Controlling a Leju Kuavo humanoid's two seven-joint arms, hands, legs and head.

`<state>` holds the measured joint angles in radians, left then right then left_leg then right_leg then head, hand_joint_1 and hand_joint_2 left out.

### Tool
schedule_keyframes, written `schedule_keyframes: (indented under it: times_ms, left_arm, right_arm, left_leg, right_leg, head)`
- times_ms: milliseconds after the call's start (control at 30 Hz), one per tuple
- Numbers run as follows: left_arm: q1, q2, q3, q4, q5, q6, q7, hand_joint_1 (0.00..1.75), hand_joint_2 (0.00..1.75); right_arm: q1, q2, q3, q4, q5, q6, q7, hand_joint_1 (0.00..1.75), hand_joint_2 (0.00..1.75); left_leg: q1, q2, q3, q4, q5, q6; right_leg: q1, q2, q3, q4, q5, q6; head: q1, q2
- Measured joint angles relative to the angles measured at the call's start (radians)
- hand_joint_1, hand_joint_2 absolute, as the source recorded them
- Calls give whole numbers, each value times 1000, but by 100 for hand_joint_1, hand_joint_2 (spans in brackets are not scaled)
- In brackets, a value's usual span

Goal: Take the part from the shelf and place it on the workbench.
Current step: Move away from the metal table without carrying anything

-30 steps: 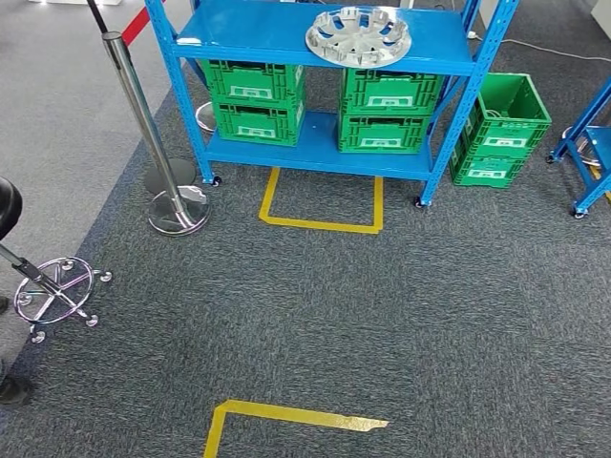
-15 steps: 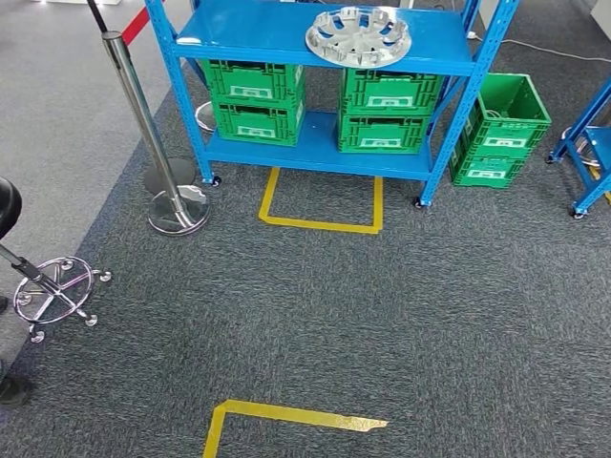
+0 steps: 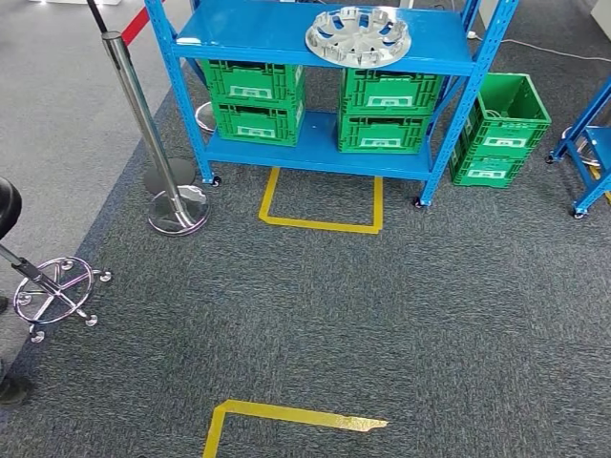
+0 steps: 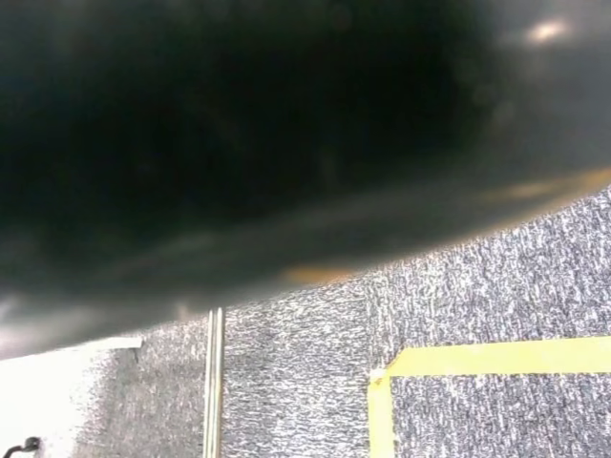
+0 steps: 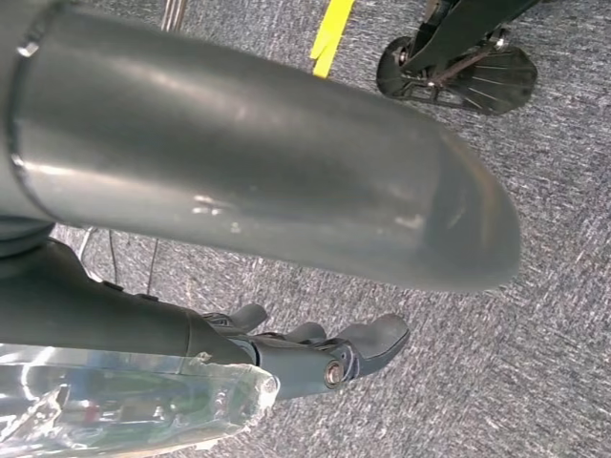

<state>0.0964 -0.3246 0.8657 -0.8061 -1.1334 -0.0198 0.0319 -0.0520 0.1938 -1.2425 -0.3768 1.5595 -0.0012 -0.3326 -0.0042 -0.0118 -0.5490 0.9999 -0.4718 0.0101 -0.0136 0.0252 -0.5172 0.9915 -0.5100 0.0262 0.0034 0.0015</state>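
The part, a round silver wheel cover, lies flat on the top board of the blue shelf at the far end of the head view, towards the shelf's right side. The grey carpet lies between me and the shelf. In the right wrist view my right hand hangs over the carpet. Its thick grey thumb stands apart from the darker fingers, and nothing is held between them.
Green crates fill the shelf's lower level and two more stand stacked on the floor to its right. A chrome stanchion and a stool base stand at left. Yellow tape marks a floor box before the shelf.
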Motion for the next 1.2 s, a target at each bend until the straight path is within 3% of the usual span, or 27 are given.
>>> schedule_keyframes:
  times_ms: [600,733,800,867,967,1000,1033,1067,1133,1200]
  left_arm:
    - [4,1,-8,-5,0,2,14,0,0]
    - [7,2,-15,-11,0,5,20,0,0]
    - [8,2,-22,-15,2,8,23,0,0]
    - [9,1,-28,-18,4,12,28,0,0]
    - [16,1,-37,-20,11,17,36,0,0]
    - [19,1,-40,-20,14,18,38,0,0]
    - [21,1,-44,-21,17,19,40,0,0]
    - [24,0,-48,-21,19,19,42,0,0]
    - [28,0,-55,-23,22,20,47,0,0]
    - [30,0,-60,-25,27,20,50,0,0]
  right_arm:
    - [0,-3,1,11,0,-2,5,0,0]
    - [0,-3,2,14,0,-2,7,0,0]
    - [0,-4,4,14,0,-4,7,0,0]
    - [-1,-5,5,15,0,-5,8,0,0]
    - [-1,-6,5,16,0,-6,8,0,0]
    - [0,-7,6,17,0,-6,8,0,0]
    - [1,-8,6,18,0,-6,9,0,0]
    - [2,-10,6,18,0,-6,9,0,0]
    - [0,-13,6,19,0,-6,9,0,0]
    - [-1,-14,7,20,0,-6,9,0,0]
  left_leg:
    - [-6,0,0,2,-1,2]
    - [-12,0,-1,4,-3,11]
    - [-8,2,4,-9,2,21]
    - [-1,7,12,-22,7,32]
    - [-3,13,14,-23,4,35]
    - [-3,14,15,-23,3,34]
    - [-3,14,18,-22,0,32]
    - [-3,14,22,-21,-3,28]
    - [-3,14,30,-17,-13,17]
    - [-6,15,32,-11,-19,5]
  right_leg:
    - [-6,0,1,-1,2,5]
    - [-12,0,0,-4,3,14]
    - [-12,-2,-4,0,-3,21]
    - [-9,-9,-34,60,-40,23]
    - [-8,-15,-133,252,-122,23]
    - [-8,-16,-152,283,-124,23]
    - [-8,-16,-151,273,-103,23]
    - [-8,-18,-129,223,-67,22]
    - [-8,-25,-64,85,-1,19]
    - [-5,-28,-28,18,13,11]
  head:
    - [0,0]
    - [0,0]
    - [0,0]
    - [5,0]
    - [8,0]
    - [8,0]
    - [8,0]
    - [8,0]
    - [9,0]
    - [8,0]
